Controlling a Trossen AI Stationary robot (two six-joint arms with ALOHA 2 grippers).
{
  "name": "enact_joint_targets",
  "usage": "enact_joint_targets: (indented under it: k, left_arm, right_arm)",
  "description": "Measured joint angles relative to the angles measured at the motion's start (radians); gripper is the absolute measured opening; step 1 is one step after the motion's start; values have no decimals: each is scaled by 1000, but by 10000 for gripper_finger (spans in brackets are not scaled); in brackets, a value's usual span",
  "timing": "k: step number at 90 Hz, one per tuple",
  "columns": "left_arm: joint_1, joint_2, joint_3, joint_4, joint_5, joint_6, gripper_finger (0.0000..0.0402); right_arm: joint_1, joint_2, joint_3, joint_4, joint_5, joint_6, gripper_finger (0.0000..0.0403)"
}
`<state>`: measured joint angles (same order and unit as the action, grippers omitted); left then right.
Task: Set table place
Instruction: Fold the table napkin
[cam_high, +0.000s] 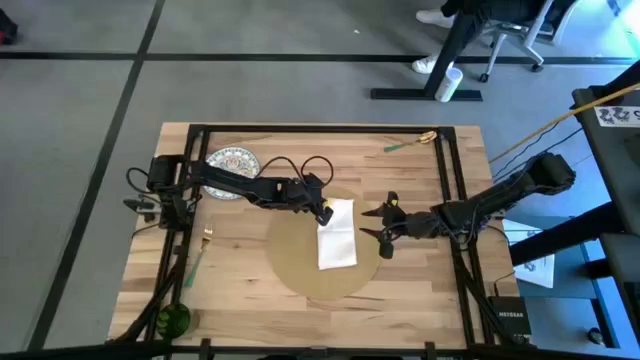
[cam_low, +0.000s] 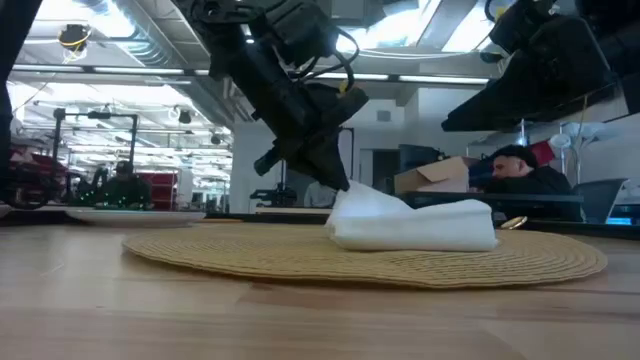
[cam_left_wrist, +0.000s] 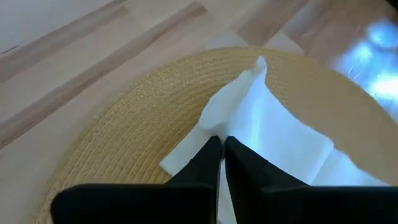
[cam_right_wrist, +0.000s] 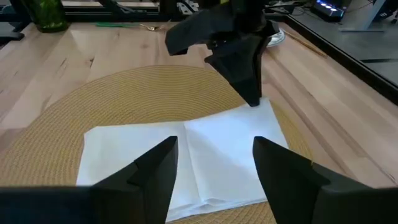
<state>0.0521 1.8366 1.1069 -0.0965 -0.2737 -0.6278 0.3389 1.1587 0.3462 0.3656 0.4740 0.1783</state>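
Legible text: one item only. High view, lower right, off the table: a dark box (cam_high: 511, 313) carries a pale printed line that appears to read "NETGEAR"; lettering very small, reading uncertain. White sheets (cam_high: 619, 115) at the right edge, upper part, show dark printed marks, not readable. Second white sheet (cam_high: 534, 268) beside the right table edge shows print, likewise not readable. Low view and both wrist views: no readable lettering, numbers or signs.
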Motion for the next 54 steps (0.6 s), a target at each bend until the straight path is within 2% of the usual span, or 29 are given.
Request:
enact_joint_targets:
  k: [10, 41, 54]
  left_arm:
    - [0, 0, 0, -37, 0, -69, 4]
    - [-19, 9, -1, -65, 0, -103, 5]
    - [-22, 15, -1, -67, -10, -118, 40]
  right_arm:
    - [0, 0, 0, 0, 0, 0, 195]
    - [0, 0, 0, 4, 0, 0, 195]
    - [0, 0, 0, 6, 0, 0, 195]
